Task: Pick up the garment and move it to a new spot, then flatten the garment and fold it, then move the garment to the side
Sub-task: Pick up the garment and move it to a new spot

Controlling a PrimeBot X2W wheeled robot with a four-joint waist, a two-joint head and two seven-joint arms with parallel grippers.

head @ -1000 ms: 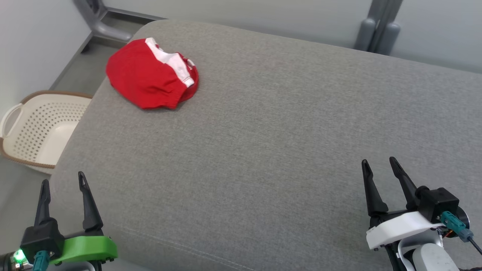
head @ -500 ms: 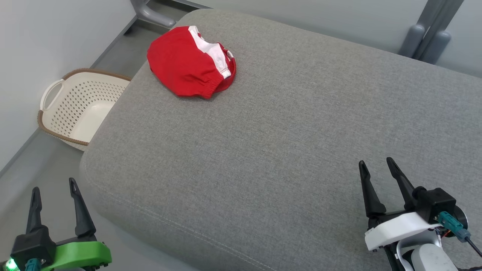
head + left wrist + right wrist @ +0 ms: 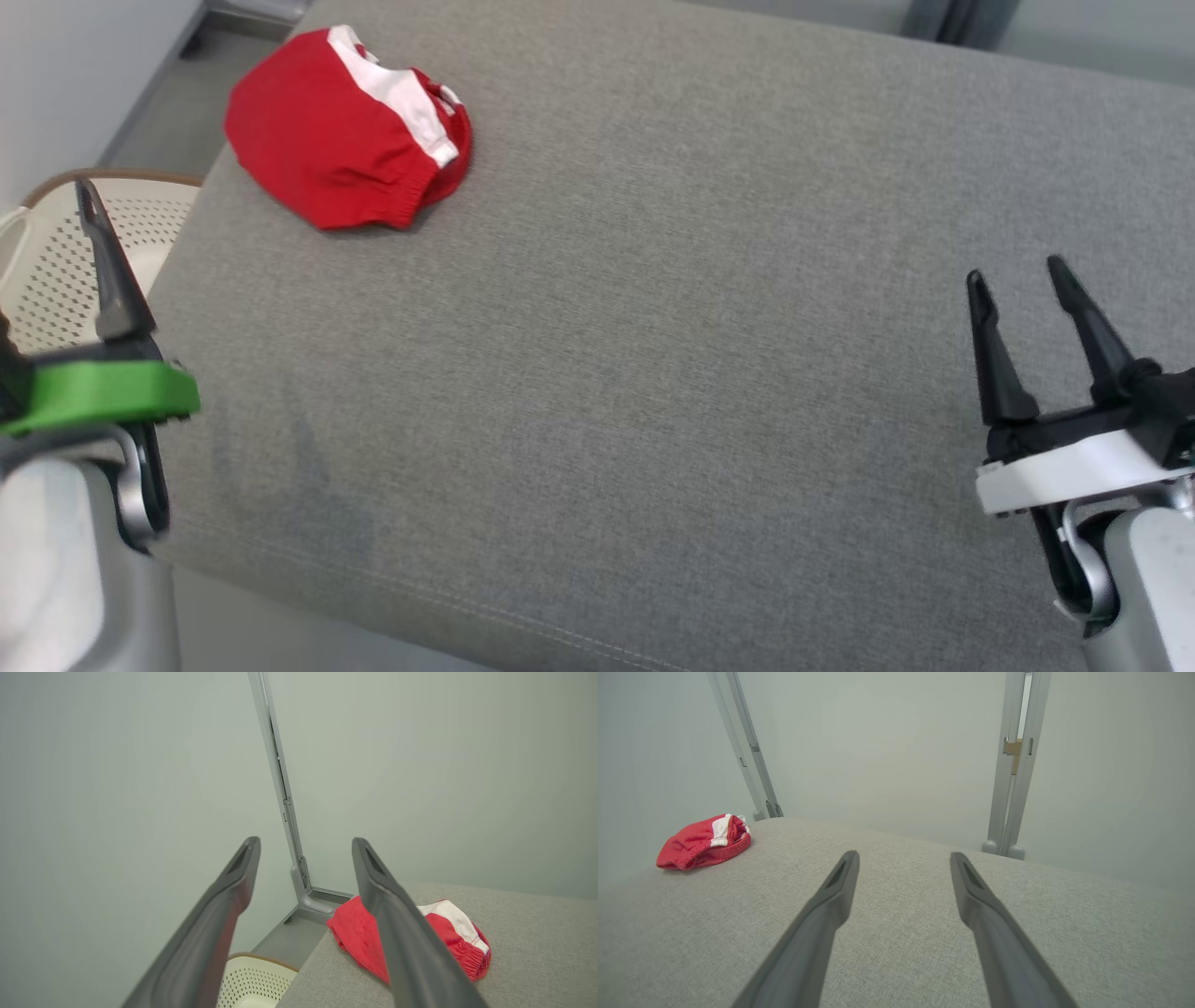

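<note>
The red garment lies at the grey cushion's far left corner, nearer the left gripper than the right gripper, both with fingers apart and empty.

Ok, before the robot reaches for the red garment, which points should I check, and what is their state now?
1. The left gripper is open: ok, jaws apart.
2. The right gripper is open: ok, jaws apart.
3. Both grippers hold nothing: ok.
4. The garment is free to grasp: ok, it lies alone on the cushion, near its far left corner.
5. The garment is flat: not ok, it is bunched.
6. A gripper is at the garment: not ok, both are apart from it.
</note>
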